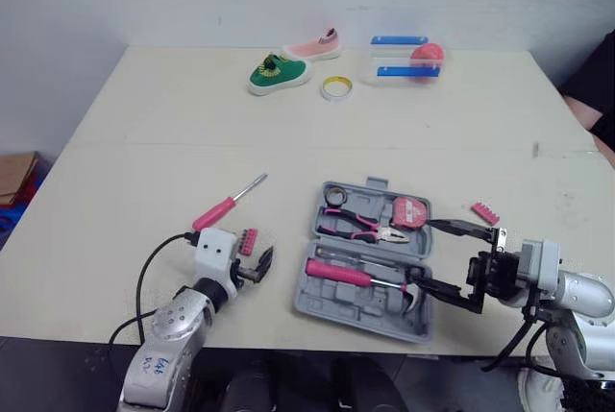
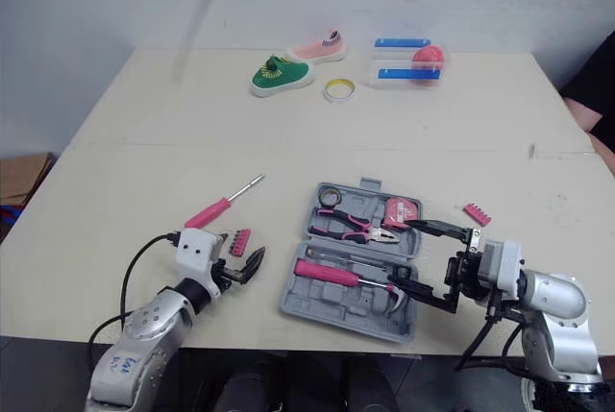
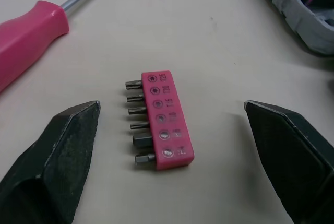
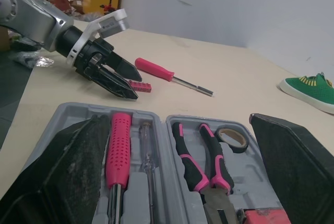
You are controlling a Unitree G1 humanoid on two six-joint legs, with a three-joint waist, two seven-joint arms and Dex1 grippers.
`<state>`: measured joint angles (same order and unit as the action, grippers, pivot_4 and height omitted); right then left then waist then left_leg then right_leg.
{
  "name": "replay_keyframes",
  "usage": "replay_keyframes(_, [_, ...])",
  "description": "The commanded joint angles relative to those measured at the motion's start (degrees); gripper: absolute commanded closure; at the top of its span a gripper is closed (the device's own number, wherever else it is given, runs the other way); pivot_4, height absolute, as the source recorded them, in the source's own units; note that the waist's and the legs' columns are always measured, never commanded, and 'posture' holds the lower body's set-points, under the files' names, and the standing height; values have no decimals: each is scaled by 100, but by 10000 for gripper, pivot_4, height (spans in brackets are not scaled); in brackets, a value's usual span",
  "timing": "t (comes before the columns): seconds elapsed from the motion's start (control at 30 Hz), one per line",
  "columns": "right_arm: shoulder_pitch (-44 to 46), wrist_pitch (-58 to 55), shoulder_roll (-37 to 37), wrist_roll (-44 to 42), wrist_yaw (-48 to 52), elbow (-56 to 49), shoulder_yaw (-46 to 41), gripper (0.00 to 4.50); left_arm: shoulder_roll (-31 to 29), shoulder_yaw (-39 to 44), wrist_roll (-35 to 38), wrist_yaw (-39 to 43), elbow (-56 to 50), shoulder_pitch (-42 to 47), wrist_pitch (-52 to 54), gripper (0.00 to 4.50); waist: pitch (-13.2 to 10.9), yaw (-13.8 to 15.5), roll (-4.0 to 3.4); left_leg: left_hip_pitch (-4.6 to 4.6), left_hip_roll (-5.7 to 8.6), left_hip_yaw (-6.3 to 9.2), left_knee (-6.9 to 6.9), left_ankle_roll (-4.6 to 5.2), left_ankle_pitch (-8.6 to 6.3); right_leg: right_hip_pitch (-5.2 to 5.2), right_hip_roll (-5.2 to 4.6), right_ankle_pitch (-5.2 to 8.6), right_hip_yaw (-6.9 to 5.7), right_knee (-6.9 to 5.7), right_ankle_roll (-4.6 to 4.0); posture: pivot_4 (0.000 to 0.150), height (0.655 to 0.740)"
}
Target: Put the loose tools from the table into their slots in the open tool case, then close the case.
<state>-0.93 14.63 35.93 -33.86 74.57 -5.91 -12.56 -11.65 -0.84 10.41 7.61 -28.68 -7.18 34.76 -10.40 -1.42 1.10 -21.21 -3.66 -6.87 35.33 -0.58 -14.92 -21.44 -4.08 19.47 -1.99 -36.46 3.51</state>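
Observation:
The grey tool case (image 1: pixel 357 308) lies open near the table's front edge. It holds pink-handled pliers (image 1: pixel 365 228), a pink tape measure (image 1: pixel 410 210), a roll of tape (image 1: pixel 334 195) and a pink-handled tool (image 1: pixel 338 273). My right gripper (image 1: pixel 420 254) is open over the case's right side, holding nothing. A pink bit holder (image 3: pixel 162 120) lies flat on the table left of the case. My left gripper (image 1: pixel 258 266) is open low over it, one finger (image 3: pixel 68 145) on each side. A pink screwdriver (image 1: pixel 228 206) lies just beyond. A second bit holder (image 1: pixel 485 211) rests right of the case.
At the far edge of the table sit a green shoe (image 1: pixel 278 73), a pink shoe (image 1: pixel 315 46), a ring of tape (image 1: pixel 335 88) and a clear box with blue strips (image 1: pixel 404 59). A person's dark sleeve (image 1: pixel 598 85) shows at the right edge.

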Motion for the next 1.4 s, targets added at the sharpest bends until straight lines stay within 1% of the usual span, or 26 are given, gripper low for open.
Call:
replay_keyframes(0.03, [-66,-62,93,-50,-138,-249,-166,0,65,-24,-56,-105,112,-158,258,12732,1,2,-1,0,0,1,0,0,0,0,0,0,-1,0,0,1500,7400])
replay_keyframes(0.07, [-69,-80,100,-48,-160,-262,-168,0,90,-3,-34,-109,117,-182,263,17980,1,2,-1,0,0,1,0,0,0,0,1,0,-1,0,-1,1500,7400])
replay_keyframes(0.17, [-64,-112,122,-40,-209,-276,-174,0,49,47,-10,-46,156,-198,258,31795,1,1,-1,-1,2,0,0,1,-1,0,0,0,0,1,0,1500,7400])
replay_keyframes(0.2, [-56,-122,131,-40,-224,-277,-174,0,-6,69,-11,6,180,-175,243,35554,1,2,-1,-2,2,0,0,1,-1,0,-1,0,0,2,-1,1500,7400])
replay_keyframes(0.23, [-51,-130,138,-41,-234,-279,-174,0,-43,84,-12,42,196,-158,233,37839,1,1,-1,-1,2,0,0,1,-1,0,-1,0,0,1,-1,1500,7400])
replay_keyframes(0.37, [2,-114,140,-8,-276,-213,-160,0,-170,273,37,266,316,12,-149,37793,1,1,-1,0,1,1,0,0,-1,0,0,1,-2,1,-1,1500,7400])
replay_keyframes(0.47, [58,-65,129,40,-278,-114,-132,0,-389,418,158,750,230,103,-882,37793,0,1,0,-2,1,1,0,0,1,-1,0,1,-4,1,-3,1500,7400])
replay_keyframes(0.57, [105,-30,106,76,-279,-48,-110,0,-871,665,647,1719,15,236,-1427,37793,-8,-1,14,-10,-2,2,-1,0,1,-8,0,3,-8,1,-8,1500,7400])
replay_keyframes(0.67, [134,-14,108,115,-265,13,-95,0,-1391,833,1163,2618,-88,333,-1642,37793,-9,-7,15,-12,-5,4,-5,-5,-2,-10,-1,6,-13,2,-15,1500,7400])
replay_keyframes(0.77, [179,13,122,154,-365,101,-187,0,-1861,1019,2028,3388,-318,548,-1390,37793,-13,-12,18,-11,-5,2,-10,-7,-5,-10,-2,10,-12,3,-20,1500,7400])
replay_keyframes(0.83, [199,60,177,174,-359,176,-266,0,-2271,951,2256,3947,-378,635,-1319,37793,-14,-14,17,-11,-7,3,-10,-7,-5,-10,-2,10,-15,3,-20,1500,7400])
replay_keyframes(0.9, [142,11,239,115,-296,129,-317,0,-2797,761,2209,4575,-303,820,-1366,37793,-16,-12,15,-10,-6,3,-11,-8,-4,-10,-2,10,-14,2,-21,1500,7400])
replay_keyframes(0.97, [-81,-89,366,32,-126,-45,-338,0,-3183,642,2563,5209,-247,1235,-1194,37793,-17,-7,15,-10,-5,2,-11,-8,-4,-10,-1,10,-14,2,-22,1500,7400])
replay_keyframes(1.0, [-158,-127,418,17,-90,-92,-350,0,-3309,529,2594,5416,-198,1442,-1156,37793,-18,13,17,-10,-6,3,-11,-8,-4,-10,-1,11,-15,2,-23,1500,7400])
replay_keyframes(1.03, [-193,-141,443,9,-90,-110,-363,0,-3459,334,2443,5575,-148,1617,-1152,37793,-18,19,17,-11,-5,9,-10,-8,-3,-7,-1,12,-20,3,-24,1500,7400])
replay_keyframes(1.07, [-196,-160,446,0,-118,-122,-364,0,-3598,111,2168,5728,-84,1760,-1257,37793,-18,14,17,-12,-4,7,-10,-8,-3,-7,-1,11,-18,4,-23,1500,7400])
replay_keyframes(1.13, [-266,-190,462,-14,-110,-197,-329,0,-3755,-358,1654,5658,18,2097,-1157,37793,-19,-3,15,-10,-1,2,-10,-6,-3,-6,-3,10,-12,5,-21,1500,7400])
replay_keyframes(1.2, [-350,-202,479,20,-108,-266,-314,0,-3757,-656,1415,5365,49,2386,-736,37793,-22,-25,16,-10,-1,0,-10,-5,-4,-7,-2,9,-9,6,-19,1500,7400])
replay_keyframes(1.27, [-368,-208,456,50,-182,-276,-346,0,-3825,-871,1509,5475,-50,2525,-353,37793,-26,-30,22,-11,-6,1,-13,-6,-4,-10,5,9,-9,5,-18,1500,7400])
replay_keyframes(1.33, [-385,-163,431,79,-205,-229,-361,0,-3880,-1128,1359,5588,-126,2659,-312,37793,-26,-29,22,-12,-10,0,-13,-9,-5,-13,11,9,-8,5,-18,1500,7400])
replay_keyframes(1.4, [-445,-120,428,90,-146,-186,-339,0,-3826,-1385,1131,5534,-110,2836,-297,37793,-27,-11,23,-12,-11,1,-13,-13,-4,-14,16,10,-9,5,-18,1500,7400])
